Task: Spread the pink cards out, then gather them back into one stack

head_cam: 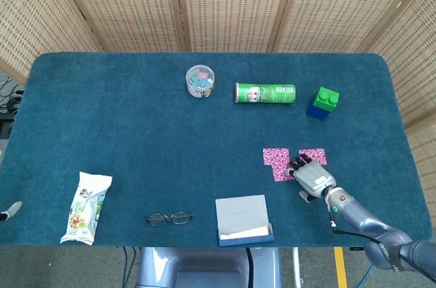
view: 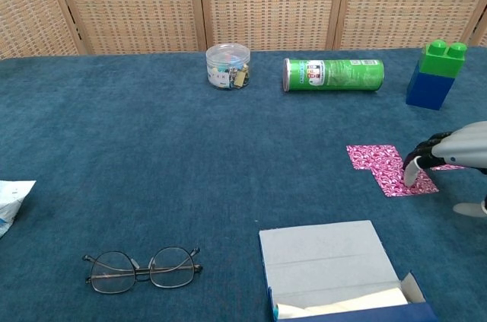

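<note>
I'm in the spreading step: my right hand [head_cam: 313, 179] rests palm-down on the pink cards [head_cam: 281, 163], fingers [view: 412, 173] a little apart and pressing one card flat, gripping nothing. The cards lie on the bench [head_cam: 136, 145] toward its right front, fanned into an uneven, stepped patch with another bit showing beyond my hand. Next I'd judge a further sideways slide, lightly, so single cards separate. Only a fingertip of my left hand is visible, at the left edge.
</note>
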